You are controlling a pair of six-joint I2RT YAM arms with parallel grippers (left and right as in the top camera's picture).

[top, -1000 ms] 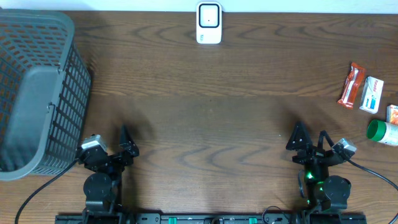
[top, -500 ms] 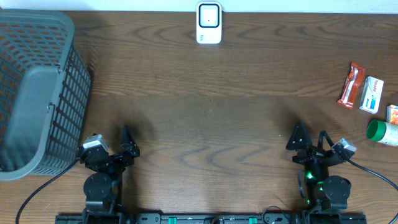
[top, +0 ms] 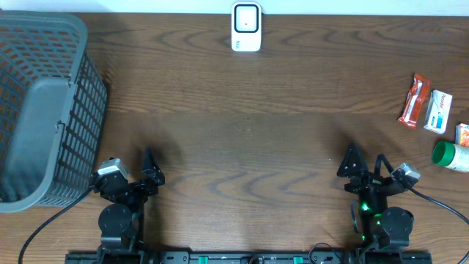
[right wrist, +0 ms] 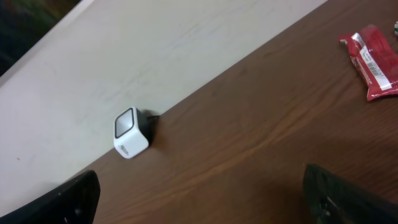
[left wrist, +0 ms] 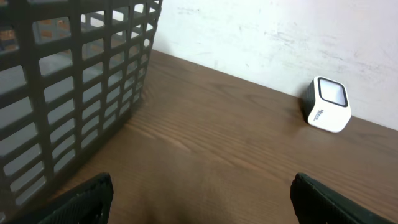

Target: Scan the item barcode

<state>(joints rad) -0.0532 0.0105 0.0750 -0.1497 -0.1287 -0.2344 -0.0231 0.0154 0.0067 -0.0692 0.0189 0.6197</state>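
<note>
Your left tool [left wrist: 199, 200] and right tool [top: 365, 163] both stand apart, empty. The red snack packet [top: 414, 100] lies far right on the counter [top: 256, 147], beside a white box [top: 439, 111]. Expect light, crinkly, slippery film: pinch across its narrow middle, keeping the barcode clear.

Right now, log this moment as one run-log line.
left gripper: open, empty | right gripper: open, empty | scanner: far edge, untouched | red packet: right side, not picked

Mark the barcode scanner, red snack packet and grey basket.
barcode scanner [top: 246, 27], overhead view, white front face.
red snack packet [top: 413, 100], overhead view, wrapper's middle.
grey basket [top: 89, 110], overhead view, mesh side wall.
</note>
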